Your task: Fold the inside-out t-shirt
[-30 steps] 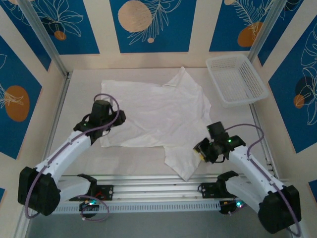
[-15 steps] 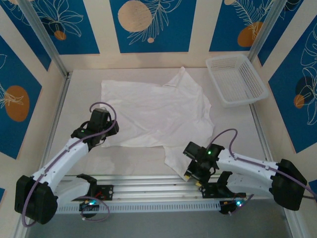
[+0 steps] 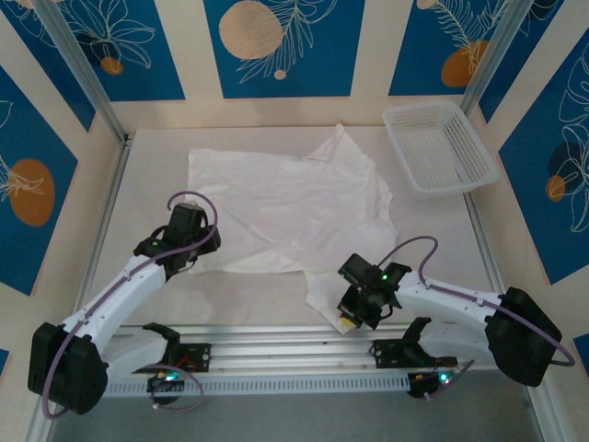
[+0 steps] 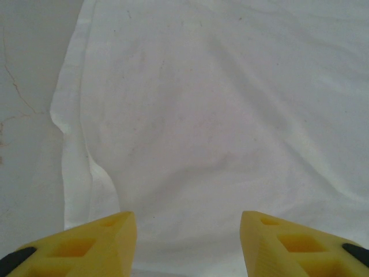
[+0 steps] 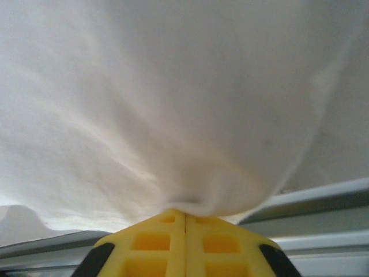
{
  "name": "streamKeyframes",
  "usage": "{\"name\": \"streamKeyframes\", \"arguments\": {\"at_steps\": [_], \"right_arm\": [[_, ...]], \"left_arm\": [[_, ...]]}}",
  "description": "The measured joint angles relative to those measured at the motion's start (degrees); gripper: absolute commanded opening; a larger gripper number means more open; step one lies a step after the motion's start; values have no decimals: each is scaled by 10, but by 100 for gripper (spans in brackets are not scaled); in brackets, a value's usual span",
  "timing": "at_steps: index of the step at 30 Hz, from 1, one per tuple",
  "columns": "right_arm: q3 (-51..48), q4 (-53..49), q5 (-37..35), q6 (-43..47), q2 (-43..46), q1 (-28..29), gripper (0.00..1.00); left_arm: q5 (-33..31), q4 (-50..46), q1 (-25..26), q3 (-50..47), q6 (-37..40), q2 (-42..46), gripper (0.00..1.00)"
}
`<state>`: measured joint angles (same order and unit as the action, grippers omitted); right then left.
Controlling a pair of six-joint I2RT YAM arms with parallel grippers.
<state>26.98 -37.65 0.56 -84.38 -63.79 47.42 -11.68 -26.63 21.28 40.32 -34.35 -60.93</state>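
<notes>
Wrinkles are crossing the spread white t-shirt (image 3: 285,210); right gripper (image 5: 184,214) is pinching its bunched near edge, left gripper (image 4: 187,238) is hovering half-open over it.

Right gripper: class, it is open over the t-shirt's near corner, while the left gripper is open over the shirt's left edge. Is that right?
No. The right gripper is shut on the t-shirt at its near corner; the right wrist view shows cloth bunched at its closed jaws. The left gripper is open over the left edge.
</notes>
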Motion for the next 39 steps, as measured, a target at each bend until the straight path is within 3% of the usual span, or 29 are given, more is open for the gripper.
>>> {"name": "streamKeyframes", "arguments": {"at_steps": [10, 15, 19, 29, 39], "right_arm": [[44, 68, 3, 75, -91, -106, 0], [86, 82, 0, 125, -141, -132, 5], [96, 54, -13, 147, -112, -127, 5], [27, -48, -29, 119, 141, -76, 21], [-38, -19, -5, 35, 94, 3, 34]], "left_arm": [[-3, 0, 0, -5, 0, 0, 51], [-4, 0, 0, -8, 0, 0, 51], [-5, 0, 0, -13, 0, 0, 51], [-4, 6, 0, -16, 0, -5, 51], [-4, 6, 0, -17, 0, -5, 51]]}}
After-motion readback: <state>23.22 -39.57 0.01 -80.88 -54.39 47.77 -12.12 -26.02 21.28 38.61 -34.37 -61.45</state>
